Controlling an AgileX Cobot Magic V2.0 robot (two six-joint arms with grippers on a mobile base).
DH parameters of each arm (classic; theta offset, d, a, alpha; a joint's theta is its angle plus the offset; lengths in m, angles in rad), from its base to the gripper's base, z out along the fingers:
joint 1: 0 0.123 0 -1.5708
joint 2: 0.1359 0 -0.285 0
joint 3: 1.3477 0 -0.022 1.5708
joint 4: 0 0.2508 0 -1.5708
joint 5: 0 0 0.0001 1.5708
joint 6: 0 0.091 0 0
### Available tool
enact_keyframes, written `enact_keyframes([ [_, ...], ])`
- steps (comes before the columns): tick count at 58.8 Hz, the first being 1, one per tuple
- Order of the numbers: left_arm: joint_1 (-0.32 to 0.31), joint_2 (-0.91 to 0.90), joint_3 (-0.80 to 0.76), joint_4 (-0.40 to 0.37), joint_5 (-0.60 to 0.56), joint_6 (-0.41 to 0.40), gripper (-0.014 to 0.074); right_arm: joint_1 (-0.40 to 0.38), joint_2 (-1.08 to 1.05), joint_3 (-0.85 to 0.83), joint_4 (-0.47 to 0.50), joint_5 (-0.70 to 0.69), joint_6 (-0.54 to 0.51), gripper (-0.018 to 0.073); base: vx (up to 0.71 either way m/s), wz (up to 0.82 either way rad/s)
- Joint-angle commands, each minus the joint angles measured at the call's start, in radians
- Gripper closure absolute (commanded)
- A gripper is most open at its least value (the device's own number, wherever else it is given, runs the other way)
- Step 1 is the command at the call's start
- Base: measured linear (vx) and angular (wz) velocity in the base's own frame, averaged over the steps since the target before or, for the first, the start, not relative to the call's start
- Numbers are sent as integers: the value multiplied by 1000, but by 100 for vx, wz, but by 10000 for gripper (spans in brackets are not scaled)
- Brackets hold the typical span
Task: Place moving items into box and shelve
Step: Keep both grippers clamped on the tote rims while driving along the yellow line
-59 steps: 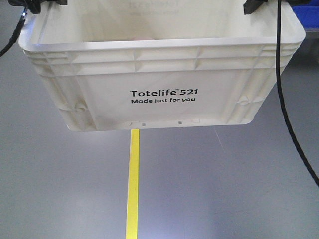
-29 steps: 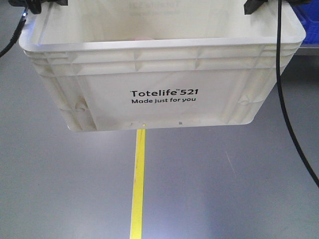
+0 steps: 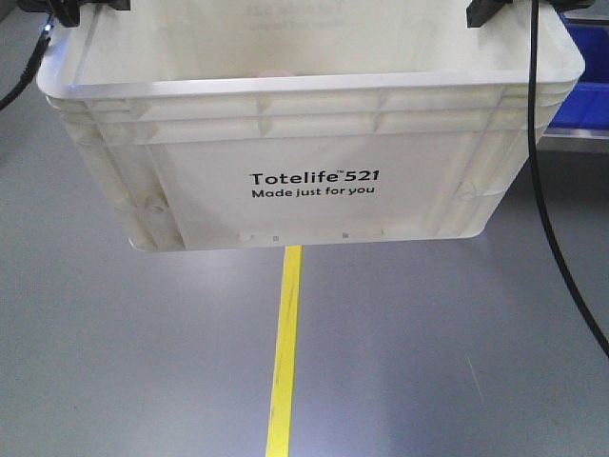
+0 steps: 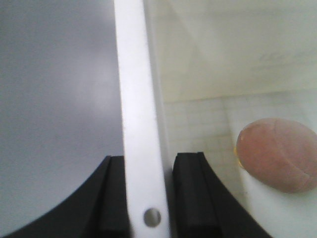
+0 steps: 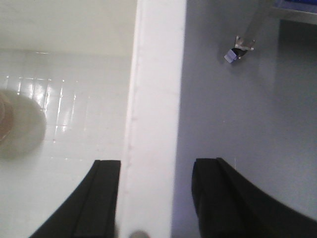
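- Two arms hold the box (image 3: 314, 181) clear of the floor (image 3: 114, 362), one at each end rim.
- Left fingers (image 4: 190, 198) are clamped on the rim wall, one outside and one inside. The pinkish-brown item (image 4: 277, 156) lies on the box bottom, just inward of the inner finger.
- Right fingers (image 5: 101, 198) straddle the opposite rim, closed on it. A brownish lump (image 5: 17, 129) sits inward of them, likely the same pinkish-brown item.
- Blue bin (image 3: 580, 95) lies outward of the right fingers.
- Judgement: loading looks done. Shelving remains, as the box is not yet set down.
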Motion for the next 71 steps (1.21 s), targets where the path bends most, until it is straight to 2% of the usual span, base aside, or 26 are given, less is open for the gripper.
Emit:
enact_keyframes([
  [1, -5, -62, -39, 63, -121, 3, 596, -5, -67, -39, -29, 1, 31, 564, 47, 19],
  [33, -5, -62, -39, 62, -121, 3, 596, -5, -67, -39, -29, 1, 31, 564, 50, 14],
  [71, -5, -55, -39, 61, -123, 3, 596, -5, -67, -39, -29, 1, 31, 564, 57, -1],
])
